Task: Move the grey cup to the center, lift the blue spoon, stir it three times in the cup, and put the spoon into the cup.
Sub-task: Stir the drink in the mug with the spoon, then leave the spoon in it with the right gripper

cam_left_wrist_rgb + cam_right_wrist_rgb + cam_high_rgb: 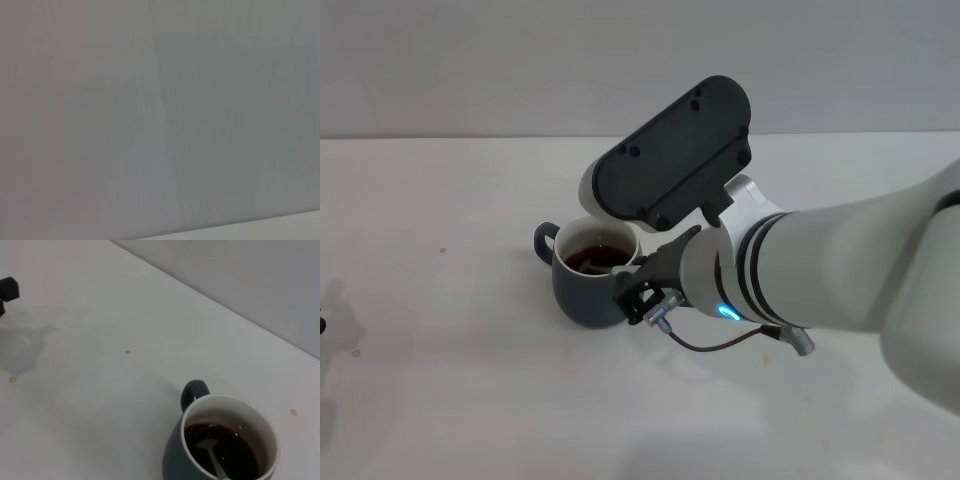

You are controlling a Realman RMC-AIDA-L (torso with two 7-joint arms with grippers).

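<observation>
The grey cup [592, 282] stands on the white table near the middle, its loop handle pointing to my left, with dark brown liquid inside. It also shows in the right wrist view [222, 442]. The blue spoon [211, 454] has its metal bowl and neck dipped in the liquid; its pale handle runs out of that view. My right gripper [670, 160] hangs directly over the cup's right rim, its tip showing below its dark housing. My left gripper [7, 290] is parked far off at the table's left edge.
The white table [450, 400] spreads out around the cup, with a grey wall behind it. A few tiny brown specks [127, 352] lie on the surface. The left wrist view shows only blank grey wall.
</observation>
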